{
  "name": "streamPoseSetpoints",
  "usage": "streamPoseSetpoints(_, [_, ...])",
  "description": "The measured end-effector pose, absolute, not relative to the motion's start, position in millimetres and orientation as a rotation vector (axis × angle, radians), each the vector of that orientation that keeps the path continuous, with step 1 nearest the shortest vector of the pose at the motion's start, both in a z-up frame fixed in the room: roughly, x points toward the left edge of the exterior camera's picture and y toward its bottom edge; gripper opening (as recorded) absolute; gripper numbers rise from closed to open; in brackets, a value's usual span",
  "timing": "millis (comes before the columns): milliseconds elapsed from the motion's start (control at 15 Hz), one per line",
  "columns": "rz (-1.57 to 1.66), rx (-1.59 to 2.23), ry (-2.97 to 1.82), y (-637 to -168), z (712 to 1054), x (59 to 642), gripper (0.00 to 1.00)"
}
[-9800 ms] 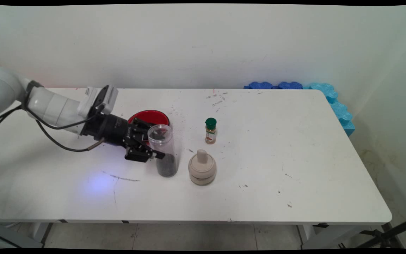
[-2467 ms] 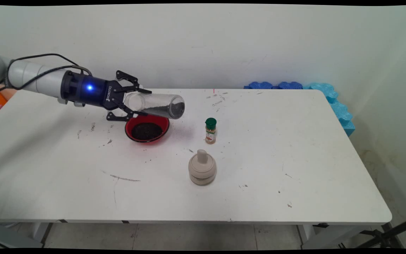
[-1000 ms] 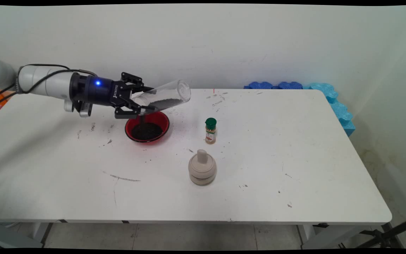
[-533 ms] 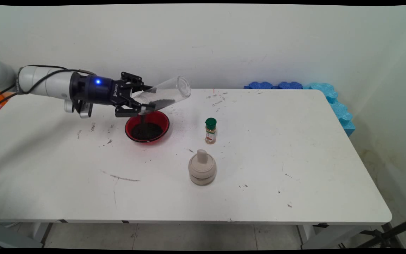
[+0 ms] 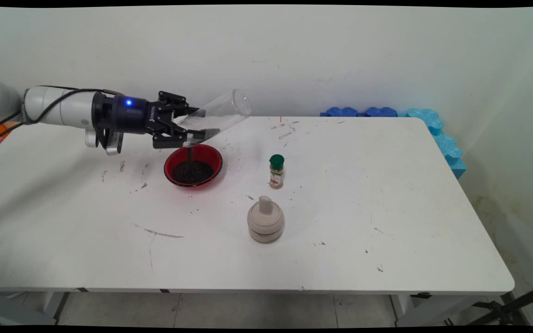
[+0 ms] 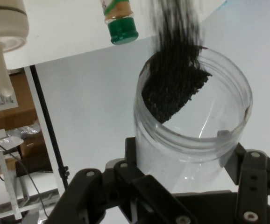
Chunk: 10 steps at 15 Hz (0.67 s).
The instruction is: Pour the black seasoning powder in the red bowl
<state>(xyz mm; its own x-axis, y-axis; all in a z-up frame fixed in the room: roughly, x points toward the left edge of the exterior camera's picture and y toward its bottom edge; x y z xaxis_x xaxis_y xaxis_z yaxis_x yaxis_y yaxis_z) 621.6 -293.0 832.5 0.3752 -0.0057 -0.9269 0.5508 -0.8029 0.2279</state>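
My gripper (image 5: 184,126) is shut on a clear plastic jar (image 5: 220,114), held above the red bowl (image 5: 193,165) with its mouth tipped down to the left and its base raised to the right. Dark granules stream from the mouth into the bowl, which holds a dark heap. In the hand view the jar (image 6: 191,135) fills the middle between the fingers (image 6: 254,186), a clump of dark granules (image 6: 174,86) sliding out of its mouth.
A small spice bottle with a green cap (image 5: 276,171) stands right of the bowl, and a beige lidded pot (image 5: 265,219) sits nearer the front. Blue foam pieces (image 5: 433,132) line the table's far right corner. Dark specks lie around the bowl.
The gripper took the jar from the table and carried it over the bowl. In the last second the jar's base rose further and more granules ran into the bowl.
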Motion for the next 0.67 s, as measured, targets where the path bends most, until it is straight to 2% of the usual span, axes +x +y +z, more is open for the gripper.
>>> streamPoseSetpoints(667, [-1.470, 2.100, 0.526, -295.8, 832.2, 619.1, 0.00])
